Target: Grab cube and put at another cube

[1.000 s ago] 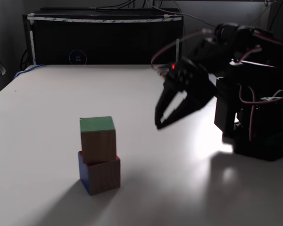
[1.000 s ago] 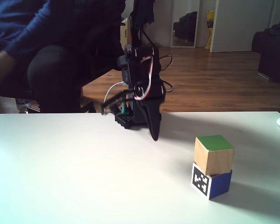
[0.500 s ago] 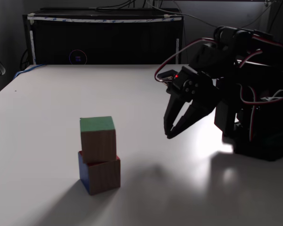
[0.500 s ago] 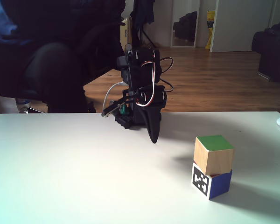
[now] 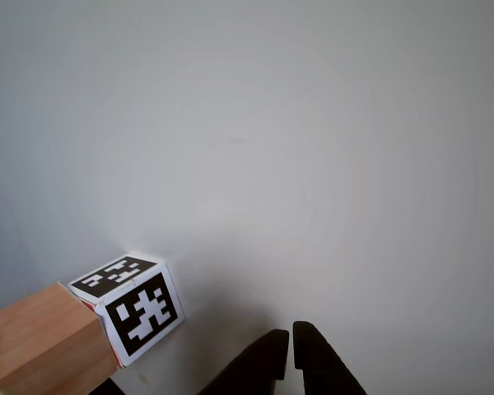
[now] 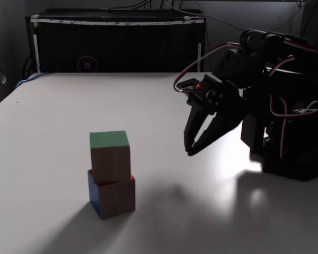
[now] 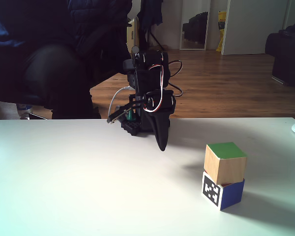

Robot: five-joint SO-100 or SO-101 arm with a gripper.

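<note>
Cube with green top sits on another cube, at the near left of the table in a fixed view. Gripper hangs to their right, well apart, empty, its fingers almost together.

The light-brown wooden cube has a green top; the marker cube shows black-and-white patterns and a blue side.

cube atop another cube (seemingly skewed)
</note>
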